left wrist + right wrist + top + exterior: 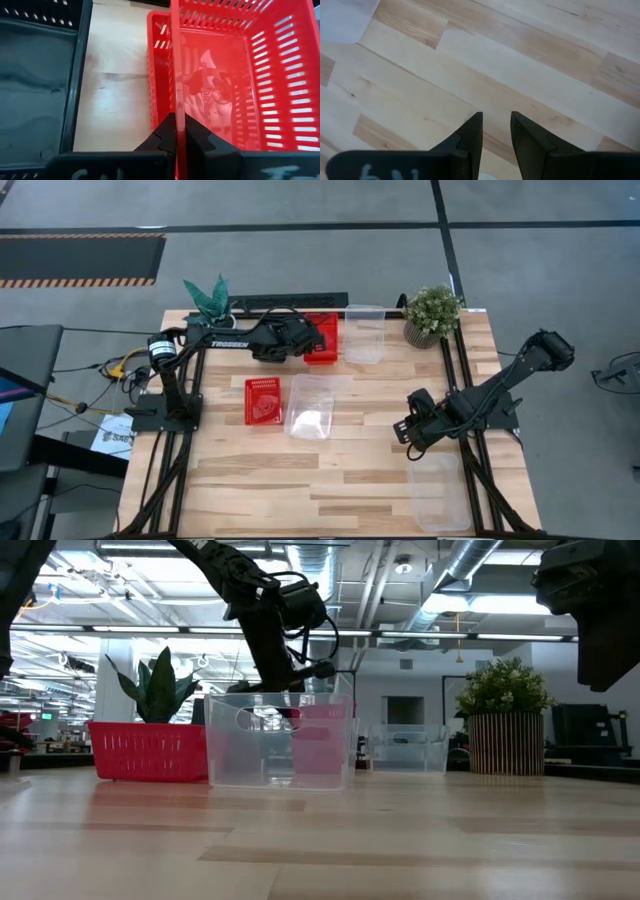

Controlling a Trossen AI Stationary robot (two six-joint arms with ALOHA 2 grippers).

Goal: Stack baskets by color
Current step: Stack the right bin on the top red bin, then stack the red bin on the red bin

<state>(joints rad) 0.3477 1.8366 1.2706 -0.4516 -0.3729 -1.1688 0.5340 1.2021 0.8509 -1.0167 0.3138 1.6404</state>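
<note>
My left gripper reaches to the table's far middle and is shut on a red basket. A second red basket's wall shows close beside and below the held one, so the two are nested or nearly nested. A black basket lies next to them on the left side. Another red basket and a clear basket rest on their bases at mid-table. More clear baskets lie at the far middle and near right. My right gripper hangs open over bare wood. My left gripper pinches one side wall of the red basket at its top rim, one finger inside the basket and one outside. The fingers slant down from the table's left and lie across the rim. I cannot tell whether the basket is lifted clear or rests in the red basket below.
Two potted plants stand at the far edge, one left and one right. The clear basket at mid-table stands before the held basket in the low view, but the red shows through it. Bare wood lies along the near edge.
</note>
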